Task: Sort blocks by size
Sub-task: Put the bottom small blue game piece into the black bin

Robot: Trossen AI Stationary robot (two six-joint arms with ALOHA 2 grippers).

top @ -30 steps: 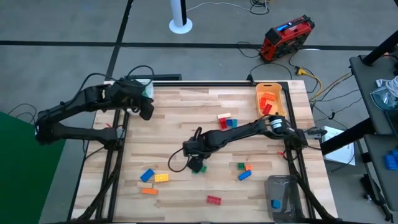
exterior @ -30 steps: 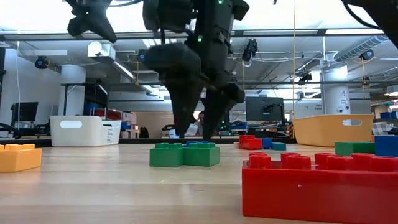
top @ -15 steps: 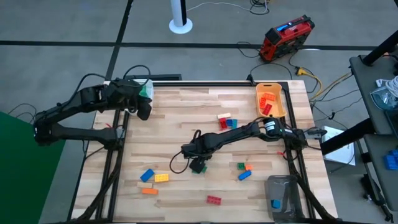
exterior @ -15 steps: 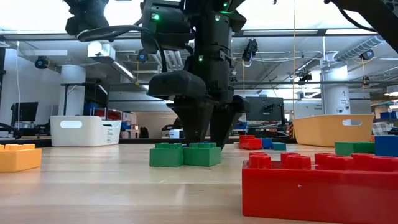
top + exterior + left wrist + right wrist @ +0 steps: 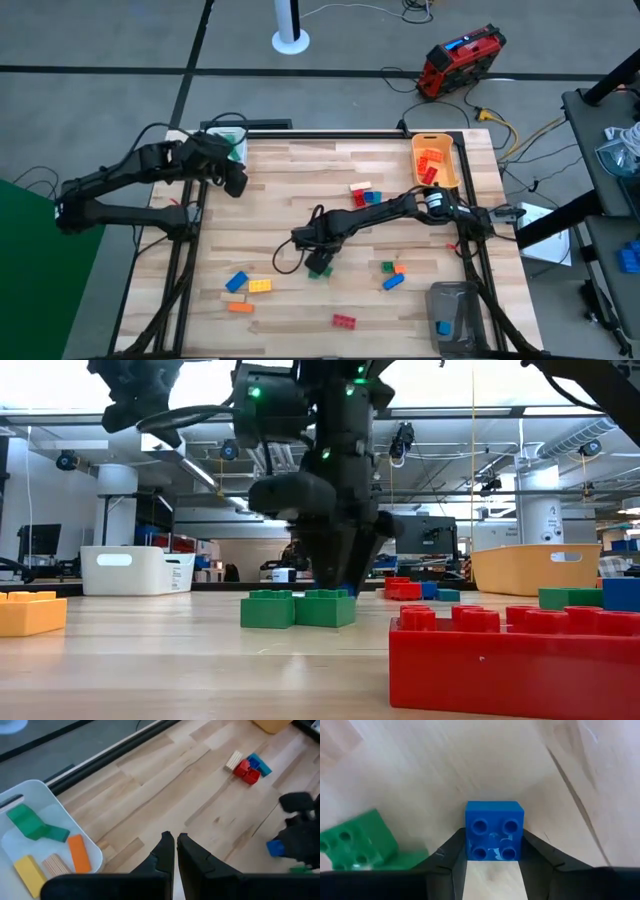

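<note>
**Most blocks still loose, three bins only partly filled**

Several blocks remain scattered over the bench (image 5: pixel 300 190), so by my reckoning the sort is somewhere short of halfway. The orange-yellow bin (image 5: pixel 436 141) at the far right corner holds a few red blocks (image 5: pixel 430 163); the white bin (image 5: pixel 60 810) at the far left corner holds green, orange, yellow and beige pieces; the grey bin (image 5: pixel 455 297) at the near right corner shows a single blue one.

Left on the wood: a red, beige and blue cluster (image 5: pixel 364 194) mid-bench, a green, orange and blue group (image 5: pixel 392 274) near the grey bin, a blue, yellow and orange trio (image 5: pixel 245 288) on the near left, and a lone red block (image 5: pixel 344 321) at the near edge.

The right claw (image 5: pixel 492 862) is low over the middle, pinching a small blue block (image 5: pixel 494 830) just beside a green block (image 5: pixel 297 608). The left claw (image 5: pixel 175 847) hangs beside the white bin, pressed together and empty.
</note>
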